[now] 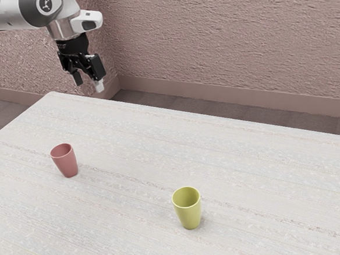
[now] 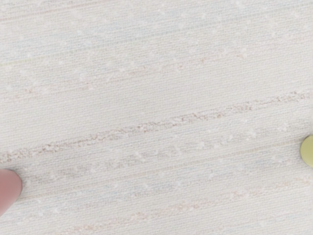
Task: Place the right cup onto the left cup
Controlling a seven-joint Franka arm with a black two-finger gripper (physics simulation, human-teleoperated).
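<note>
My gripper hangs high over the table's far left corner in the exterior view, open, its two fingers apart with nothing between them. The pink cup stands upright toward the exterior view's left, well below and away from the gripper. Nearer the exterior view's bottom, right of the middle, the yellow-green cup is upright too, its mouth up and apparently hollow inside. Part of the pink cup and a sliver of the yellow-green cup appear at opposite edges of the wrist view.
The pale streaked table extends beneath both cups, with a wide gap between them. A textured pinkish wall rises beyond the table's far edge, above a strip of dark floor.
</note>
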